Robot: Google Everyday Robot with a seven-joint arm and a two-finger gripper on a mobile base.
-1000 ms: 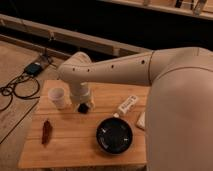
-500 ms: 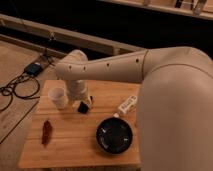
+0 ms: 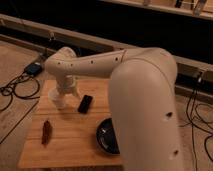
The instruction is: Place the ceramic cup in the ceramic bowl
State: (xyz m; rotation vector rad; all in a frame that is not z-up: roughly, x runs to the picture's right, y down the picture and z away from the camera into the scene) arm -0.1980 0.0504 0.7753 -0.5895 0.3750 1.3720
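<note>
Gripper (image 3: pixel 67 91) is above the ceramic cup (image 3: pixel 59 102), far-left corner of the wooden table (image 3: pixel 70 150). It's not gripping the cup. Cup is small, white, mostly hidden by the wrist. Ceramic bowl (image 3: pixel 104 137), glossy black, lies approx. 4 o'clock from the cup, nearer the camera than the black phone-like slab (image 3: pixel 85 103).

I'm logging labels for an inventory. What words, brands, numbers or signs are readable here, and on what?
No readable text anywhere.
The black rectangle, ceramic bowl and ceramic cup show no legible marks.
The gripper, above the cup near the table's far left corner, carries no label that can be made out.
</note>
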